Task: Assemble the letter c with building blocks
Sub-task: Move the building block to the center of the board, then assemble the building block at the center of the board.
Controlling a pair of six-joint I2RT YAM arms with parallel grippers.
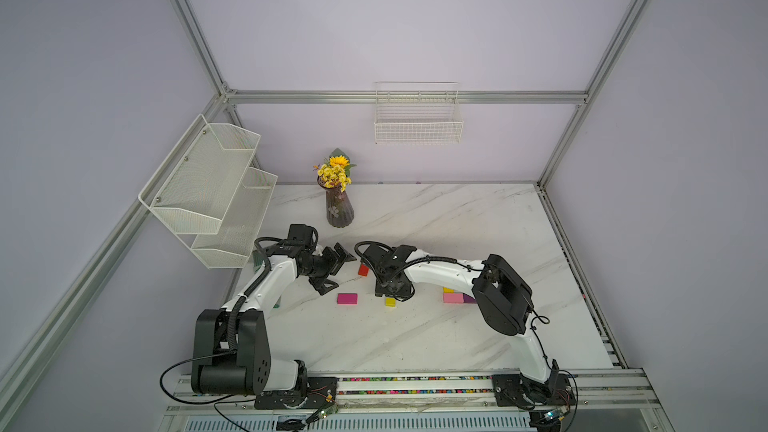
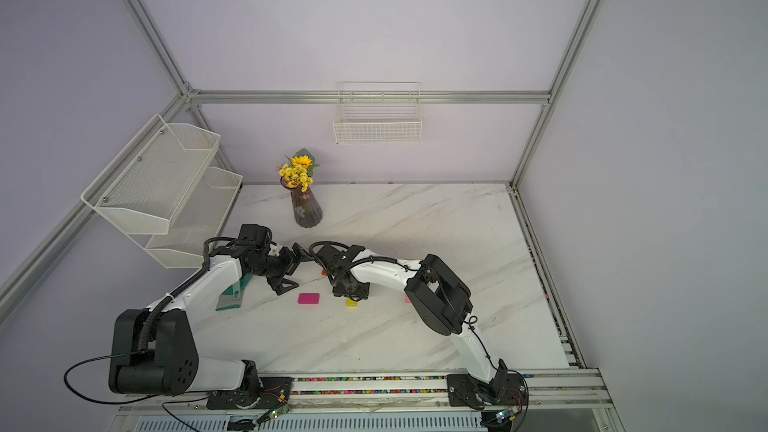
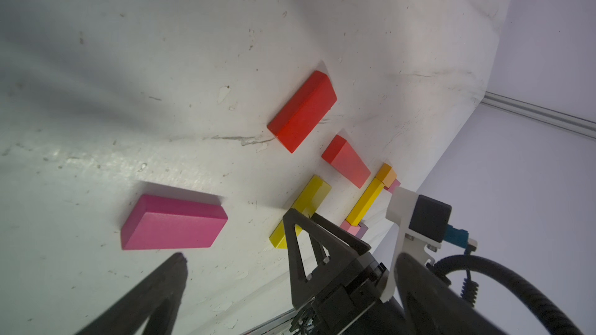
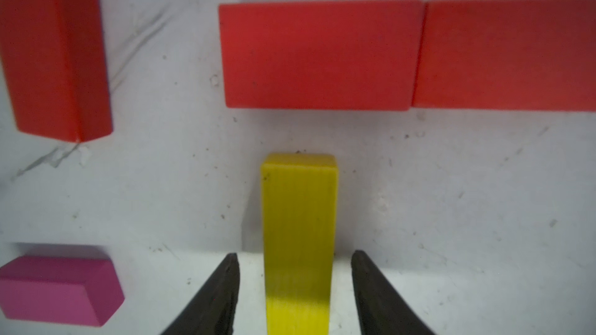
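Several building blocks lie on the marble table (image 1: 457, 222). My right gripper (image 4: 295, 259) points down and straddles a yellow block (image 4: 300, 220), jaws open, with a gap on each side of it. In both top views the yellow block's end (image 1: 390, 302) (image 2: 351, 303) shows below that gripper (image 1: 390, 290). Two red blocks (image 4: 319, 54) (image 4: 509, 53) lie end to end beyond it. Another red block (image 1: 363, 270) and a magenta block (image 1: 347, 298) lie to the left. My left gripper (image 1: 337, 270) (image 3: 290, 262) hovers open and empty beside them. Pink (image 1: 453, 297) and purple (image 1: 469, 299) blocks sit right of the right gripper.
A vase of yellow flowers (image 1: 338, 205) stands at the back of the table. A white mesh shelf (image 1: 208, 189) hangs on the left wall and a wire basket (image 1: 417, 118) on the back wall. A teal object (image 2: 232, 292) lies under the left arm.
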